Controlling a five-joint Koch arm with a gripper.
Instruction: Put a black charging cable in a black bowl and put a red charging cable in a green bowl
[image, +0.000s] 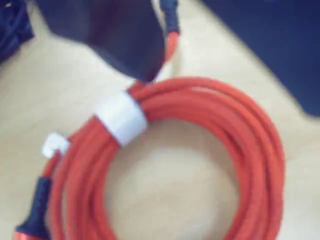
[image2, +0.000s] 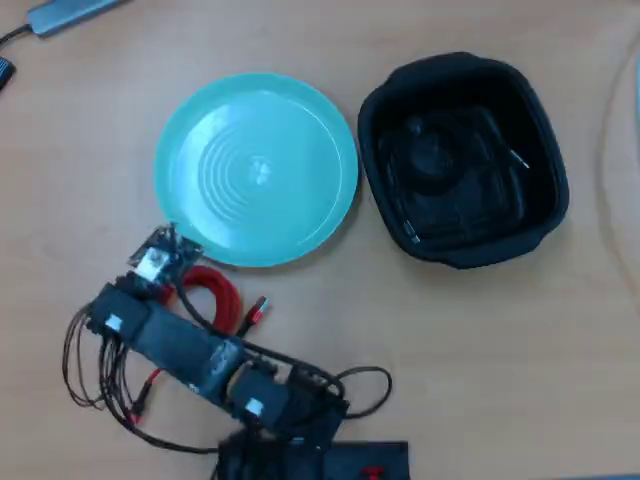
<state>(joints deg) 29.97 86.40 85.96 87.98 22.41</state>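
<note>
The red charging cable (image: 200, 150) is a round coil with a white tie (image: 121, 117), lying on the wooden table and filling the wrist view. My gripper (image: 227, 95) is open just above its far side. One dark jaw tip touches the coil next to the tie, and the other dark jaw is at the right edge. In the overhead view the red cable (image2: 215, 290) lies just below the green bowl (image2: 256, 168), partly under my arm (image2: 180, 340). The black charging cable (image2: 440, 170) lies coiled inside the black bowl (image2: 385, 100).
A grey device (image2: 70, 12) lies at the table's top left edge. My arm's loose black wires (image2: 90, 370) hang at the lower left, and its base (image2: 300, 440) stands at the bottom edge. Bare wood (image2: 520, 360) lies at the lower right.
</note>
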